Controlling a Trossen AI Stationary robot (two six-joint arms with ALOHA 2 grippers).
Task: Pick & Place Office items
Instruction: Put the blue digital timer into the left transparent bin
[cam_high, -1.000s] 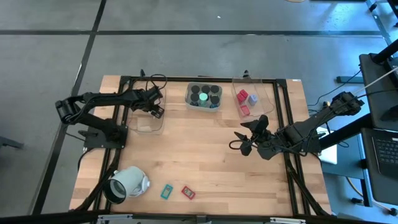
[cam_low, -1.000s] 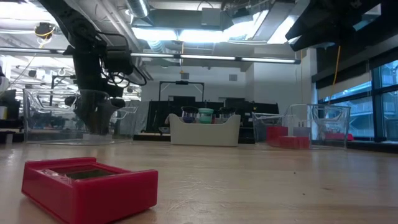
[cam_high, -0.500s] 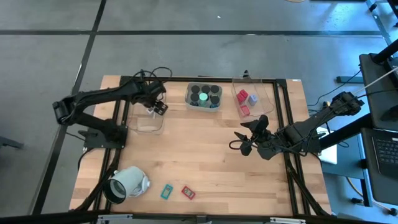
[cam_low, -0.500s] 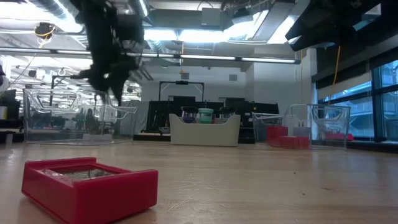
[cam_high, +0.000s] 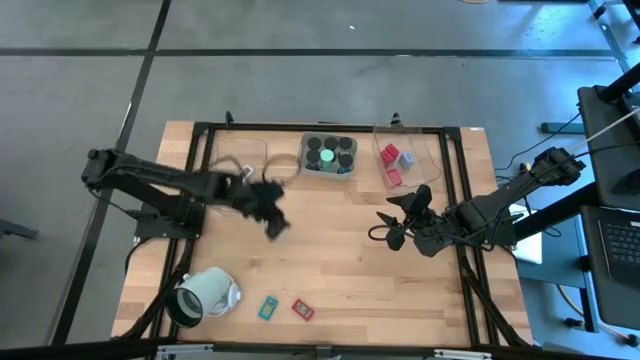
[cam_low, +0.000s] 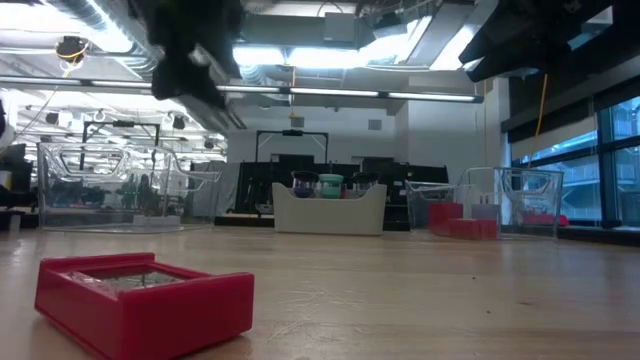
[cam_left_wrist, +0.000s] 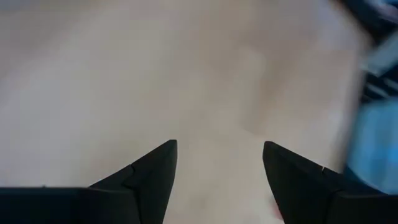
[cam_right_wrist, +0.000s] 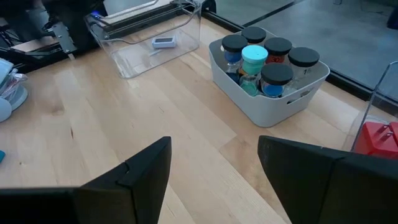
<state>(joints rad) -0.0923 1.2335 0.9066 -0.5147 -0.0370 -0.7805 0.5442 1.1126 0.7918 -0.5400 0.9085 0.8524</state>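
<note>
My left gripper hovers open and empty over bare wood near the table's middle, blurred by motion; its wrist view shows only wood between the fingers. My right gripper waits open at the right, above the table. A teal flat rectangle and a red flat rectangle lie flat near the near edge. Short black cylinders, one green-topped, stand in a white bin. Red blocks and a pale blue cube sit in a clear tray. A white flat rectangle lies in the other clear tray.
A large pale mint-white hollow cylinder lies on its side at the near-left corner. The bin and both clear trays line the far edge. A black frame runs along the table's sides. Open wood lies between the trays and the near pieces.
My left gripper has risen out of the far-left clear tray and swung quickly toward the table's middle and near side, the arm stretching out across the table. My right arm has kept still.
</note>
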